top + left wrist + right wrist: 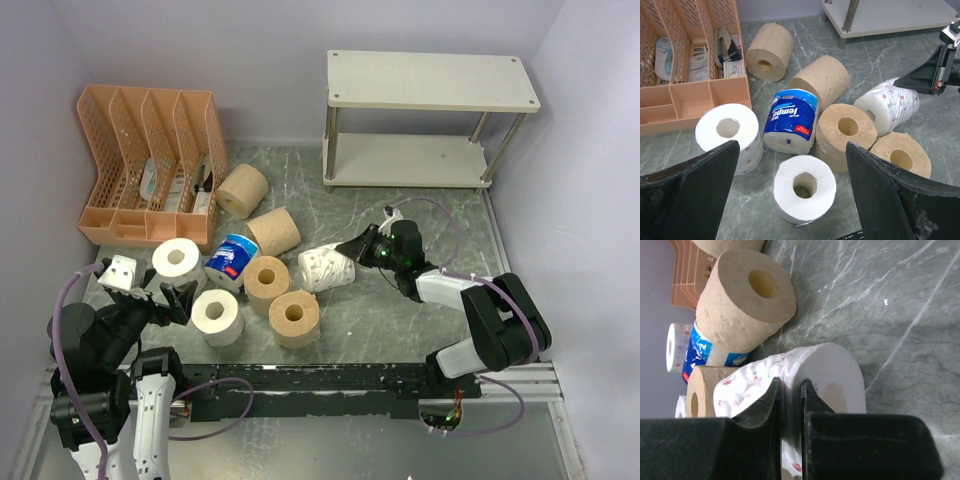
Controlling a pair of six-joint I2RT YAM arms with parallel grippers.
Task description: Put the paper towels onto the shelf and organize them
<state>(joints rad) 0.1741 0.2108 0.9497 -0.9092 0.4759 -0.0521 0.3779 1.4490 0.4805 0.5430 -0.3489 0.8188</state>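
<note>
My right end effector (789, 386) pinches the dotted white roll (835, 365), lying on the worktop (890, 300) at its fingertips, so I can carry it to the shelf (430, 82) ahead; the left end effector (168, 297) is spread, empty.

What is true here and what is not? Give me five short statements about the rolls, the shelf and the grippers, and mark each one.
1. Both boards of the shelf carry no rolls. True.
2. The left gripper is shut on a white roll. False: it is open and holds nothing.
3. The right gripper is shut on the dotted white roll. True.
4. The blue-and-white roll sits inside the orange organizer. False: it is on the table among the other rolls.
5. A tan roll lies on its side next to the orange organizer. True.
</note>
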